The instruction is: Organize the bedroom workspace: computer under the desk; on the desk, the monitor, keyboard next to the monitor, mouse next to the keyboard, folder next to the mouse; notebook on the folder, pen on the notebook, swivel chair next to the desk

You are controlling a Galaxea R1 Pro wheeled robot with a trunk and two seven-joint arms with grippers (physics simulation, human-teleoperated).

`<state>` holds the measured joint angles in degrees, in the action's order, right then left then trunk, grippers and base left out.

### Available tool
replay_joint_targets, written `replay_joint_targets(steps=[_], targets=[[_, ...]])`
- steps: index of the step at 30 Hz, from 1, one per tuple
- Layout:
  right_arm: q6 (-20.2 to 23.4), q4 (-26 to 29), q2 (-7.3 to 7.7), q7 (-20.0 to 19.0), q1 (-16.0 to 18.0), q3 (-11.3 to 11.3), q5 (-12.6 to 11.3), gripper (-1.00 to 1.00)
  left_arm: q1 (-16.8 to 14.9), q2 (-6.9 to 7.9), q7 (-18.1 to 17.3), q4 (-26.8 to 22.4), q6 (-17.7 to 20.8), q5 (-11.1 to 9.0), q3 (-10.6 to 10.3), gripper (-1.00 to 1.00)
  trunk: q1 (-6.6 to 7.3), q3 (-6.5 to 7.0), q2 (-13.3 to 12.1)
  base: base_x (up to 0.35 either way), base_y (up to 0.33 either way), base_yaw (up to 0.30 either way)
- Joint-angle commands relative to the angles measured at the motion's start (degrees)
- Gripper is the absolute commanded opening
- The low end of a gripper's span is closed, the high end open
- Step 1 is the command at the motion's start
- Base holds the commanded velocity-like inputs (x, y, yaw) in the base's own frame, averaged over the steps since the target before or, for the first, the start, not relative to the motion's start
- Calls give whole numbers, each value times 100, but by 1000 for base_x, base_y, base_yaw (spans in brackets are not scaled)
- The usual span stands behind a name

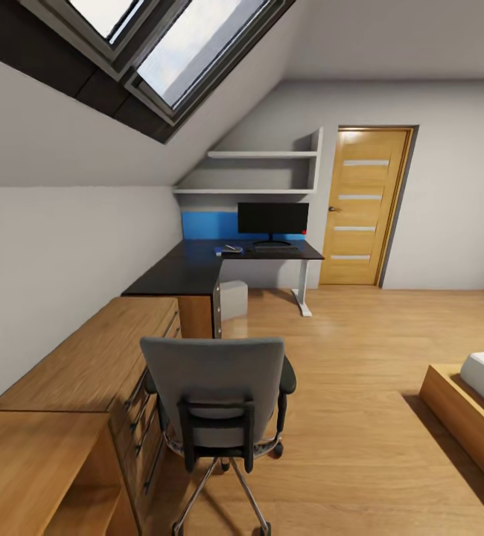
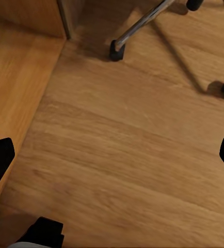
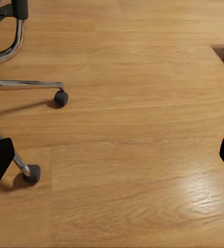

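Head view showed the swivel chair (image 1: 216, 398), back toward the robot, well short of the desk (image 1: 197, 269); wrist views showed both grippers (image 2: 112, 155) (image 3: 112, 155) wide open, empty, above floor near the chair's castors.

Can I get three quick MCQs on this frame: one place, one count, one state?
1. Where is the swivel chair?
A. Tucked under the desk
B. On the floor beside the wood drawer chest, well short of the desk
C. Against the door

2. How many wall shelves hang above the monitor?
A. One
B. Two
C. Four

3. What state is the oak door in?
A. Shut
B. Wide open
C. Off its hinges

Answers: 1 B, the chair's back faces the head camera with open floor between it and the desk. 2 B, two white boards, one above the other. 3 A, it sits flush in its frame.
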<state>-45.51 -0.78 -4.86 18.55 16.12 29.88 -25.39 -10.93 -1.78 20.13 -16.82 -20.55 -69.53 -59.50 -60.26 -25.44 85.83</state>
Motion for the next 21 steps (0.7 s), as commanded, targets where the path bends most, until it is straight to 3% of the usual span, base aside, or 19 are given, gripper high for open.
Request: replay_joint_targets(steps=[1, 8, 9, 12, 15, 16, 21], targets=[[-10, 3, 48, 35, 7, 47, -18, 100, -6, 7, 39, -9, -20, -33, -44, 100, -22, -25, 45, 0, 0, 0], [52, 520, 363, 58, 33, 35, -46, 100, -116, 22, 73, -108, 3, -16, -24, 100, -176, -151, 326, 0, 0, 0], [251, 744, 447, 70, 59, 31, -55, 100, -311, 34, 86, -122, 29, -17, -21, 100, -198, -169, 366, 0, 0, 0], [568, 956, 492, 78, 137, 26, -59, 100, -544, 40, 97, -128, 89, -23, -20, 100, -264, -222, 486, 0, 0, 0], [1046, 1192, 519, 84, 348, 22, -61, 100, -886, 50, 101, -123, 404, -30, -15, 100, -330, -276, 607, 0, 0, 0], [1281, 1256, 528, 85, 495, 19, -65, 100, -1064, 67, 101, -122, 682, -32, -13, 100, -352, -294, 647, 0, 0, 0], [1663, 1323, 538, 82, 896, -35, -116, 100, -1412, 152, 63, -112, 1322, -34, -11, 100, -462, -384, 847, 0, 0, 0]])
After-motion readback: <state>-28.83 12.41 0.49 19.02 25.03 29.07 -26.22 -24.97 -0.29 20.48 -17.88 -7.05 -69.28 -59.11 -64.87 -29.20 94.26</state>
